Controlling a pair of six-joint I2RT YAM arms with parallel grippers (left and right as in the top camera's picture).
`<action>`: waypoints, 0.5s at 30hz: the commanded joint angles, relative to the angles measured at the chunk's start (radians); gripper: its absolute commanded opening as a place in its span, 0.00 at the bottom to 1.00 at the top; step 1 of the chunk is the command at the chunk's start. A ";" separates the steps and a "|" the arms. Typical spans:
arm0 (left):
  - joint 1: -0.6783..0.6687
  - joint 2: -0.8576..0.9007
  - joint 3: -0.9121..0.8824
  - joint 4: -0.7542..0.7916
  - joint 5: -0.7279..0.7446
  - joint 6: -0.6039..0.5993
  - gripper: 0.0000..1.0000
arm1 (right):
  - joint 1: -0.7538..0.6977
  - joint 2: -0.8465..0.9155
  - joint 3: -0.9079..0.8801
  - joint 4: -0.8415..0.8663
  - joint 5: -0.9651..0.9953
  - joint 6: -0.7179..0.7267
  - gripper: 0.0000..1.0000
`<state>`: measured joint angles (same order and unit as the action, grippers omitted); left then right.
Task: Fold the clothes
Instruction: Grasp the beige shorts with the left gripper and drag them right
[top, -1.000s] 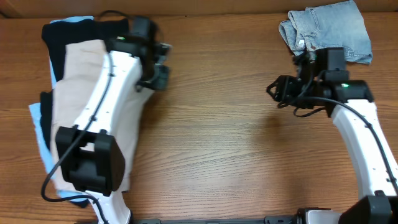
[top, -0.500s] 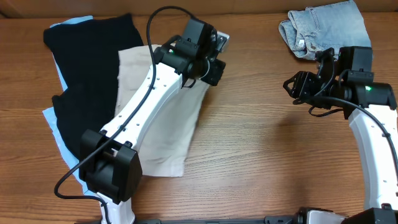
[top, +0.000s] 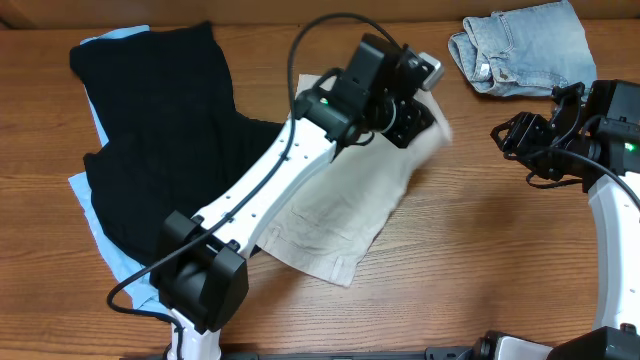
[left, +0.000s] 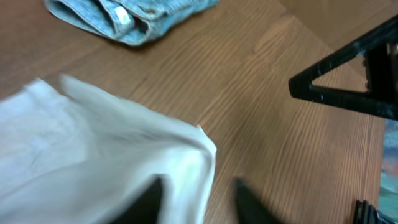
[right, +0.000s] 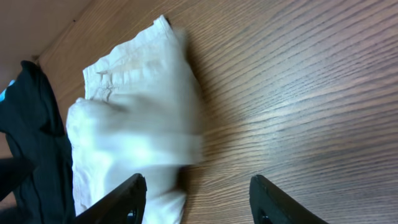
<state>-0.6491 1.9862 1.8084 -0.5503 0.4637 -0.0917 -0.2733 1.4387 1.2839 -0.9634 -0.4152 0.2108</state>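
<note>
Beige khaki shorts (top: 340, 212), soft and creased, fall from your opening left gripper (left: 196, 200); your right gripper (right: 199, 199) gapes empty.

Left gripper (top: 418, 98) far of centre, at the lifted, blurred corner of the beige shorts (top: 340, 215), spread out toward the near side. Left of those, black garment (top: 165, 130) over pale-blue garment (top: 100, 42). Far right, denim shorts (top: 525, 45); right gripper (top: 503, 137) near them, above bare table (top: 480, 260).
</note>
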 joint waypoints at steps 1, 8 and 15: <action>0.022 0.014 0.035 -0.032 -0.050 0.003 1.00 | -0.002 -0.025 0.027 -0.008 -0.009 0.002 0.58; 0.170 0.009 0.071 -0.455 -0.201 -0.024 1.00 | -0.002 -0.025 0.027 -0.040 -0.009 -0.010 0.59; 0.344 0.010 -0.016 -0.604 -0.275 -0.034 1.00 | -0.001 -0.025 0.027 -0.042 -0.009 -0.030 0.63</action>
<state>-0.3622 1.9923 1.8423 -1.1507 0.2417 -0.1062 -0.2733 1.4387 1.2839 -1.0092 -0.4156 0.1967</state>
